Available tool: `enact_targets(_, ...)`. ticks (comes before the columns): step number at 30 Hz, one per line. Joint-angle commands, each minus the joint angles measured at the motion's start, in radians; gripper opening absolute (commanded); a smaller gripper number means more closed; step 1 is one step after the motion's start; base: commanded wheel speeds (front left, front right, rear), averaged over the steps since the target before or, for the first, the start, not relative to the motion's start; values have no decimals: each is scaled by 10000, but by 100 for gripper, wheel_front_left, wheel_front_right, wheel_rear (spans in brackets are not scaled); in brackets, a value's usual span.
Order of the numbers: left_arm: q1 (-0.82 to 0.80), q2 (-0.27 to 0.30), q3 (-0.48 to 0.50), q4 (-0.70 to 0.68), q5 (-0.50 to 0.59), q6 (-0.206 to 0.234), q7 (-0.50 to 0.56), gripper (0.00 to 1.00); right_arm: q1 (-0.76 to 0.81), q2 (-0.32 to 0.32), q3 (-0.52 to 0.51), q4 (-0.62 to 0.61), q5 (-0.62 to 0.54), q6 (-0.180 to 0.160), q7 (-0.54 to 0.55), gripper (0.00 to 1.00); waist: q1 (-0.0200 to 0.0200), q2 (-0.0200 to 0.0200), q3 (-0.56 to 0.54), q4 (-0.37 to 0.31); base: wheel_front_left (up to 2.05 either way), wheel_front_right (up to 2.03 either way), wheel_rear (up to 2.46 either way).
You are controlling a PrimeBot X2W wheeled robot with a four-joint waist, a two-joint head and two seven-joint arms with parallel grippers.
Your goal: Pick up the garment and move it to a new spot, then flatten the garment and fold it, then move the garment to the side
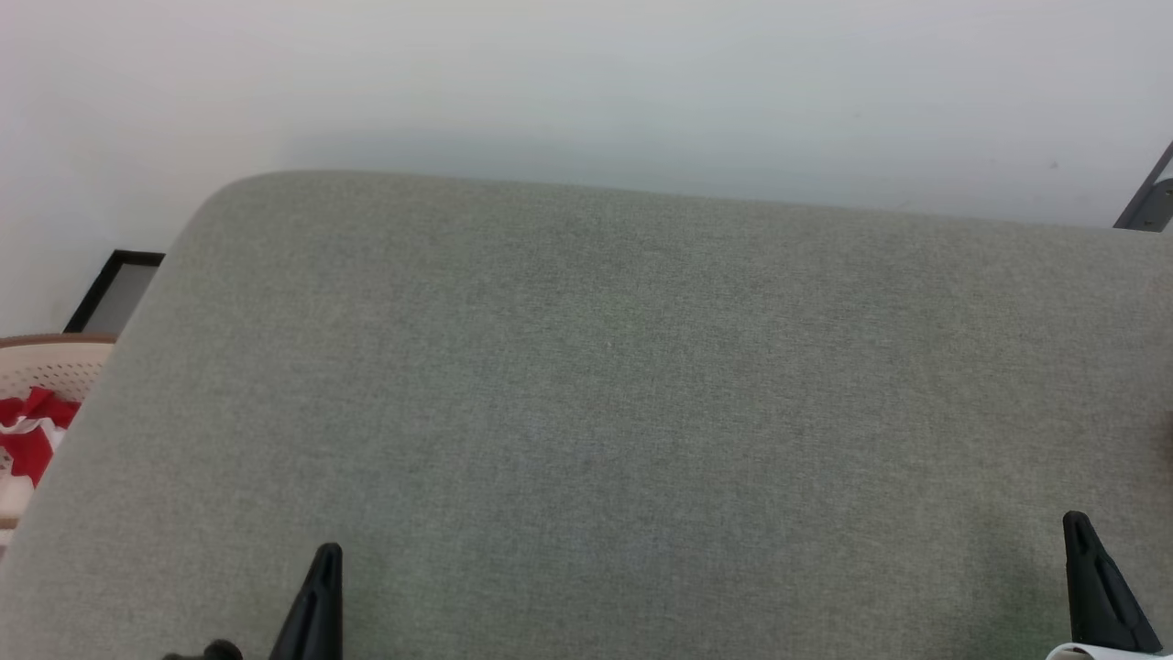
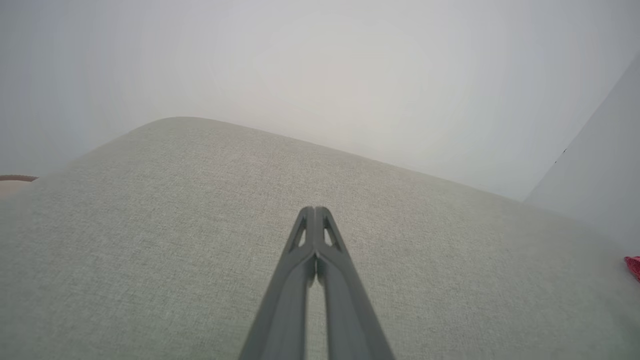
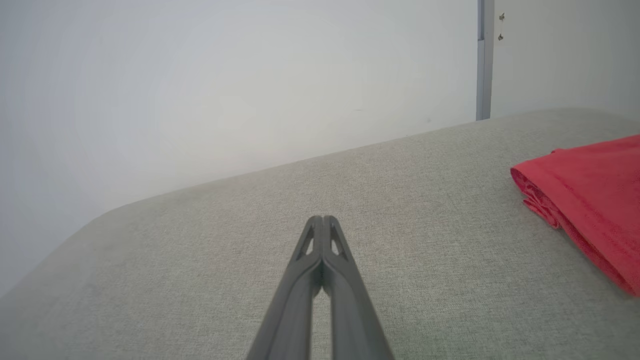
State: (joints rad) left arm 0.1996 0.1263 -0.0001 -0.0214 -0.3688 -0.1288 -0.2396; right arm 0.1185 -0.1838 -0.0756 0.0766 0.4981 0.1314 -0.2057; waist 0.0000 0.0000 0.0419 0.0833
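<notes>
A red-and-white garment (image 1: 32, 440) lies crumpled in a pale perforated basket (image 1: 55, 353) beyond the left edge of the grey-green padded surface (image 1: 596, 412). A folded red cloth (image 3: 590, 195) rests on that surface to the right of my right gripper, and its corner (image 2: 634, 265) shows in the left wrist view. My left gripper (image 1: 328, 550) (image 2: 315, 209) hovers over the near left of the pad, shut with nothing in it. My right gripper (image 1: 1074, 518) (image 3: 323, 218) stands at the near right, also shut and empty.
A white wall backs the padded surface. A black-framed panel (image 1: 115, 289) leans against the wall behind the basket. A grey metal bar (image 1: 1150, 197) stands at the far right. The pad's far left corner is rounded.
</notes>
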Motion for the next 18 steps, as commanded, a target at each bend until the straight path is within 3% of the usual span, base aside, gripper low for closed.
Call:
enact_targets(1, -271, 60, 23, -74, -492, 21, 53, 0, -216, -44, -26, -82, 438, -1, 77, 0, 0, 0, -6, -12, 0, 0, 0)
enact_targets(18, -947, 42, 53, 612, -3399, -6, 666, 0, -706, 222, -57, 316, 2919, -3, 742, 0, 0, 0, -63, -131, 0, 0, 0)
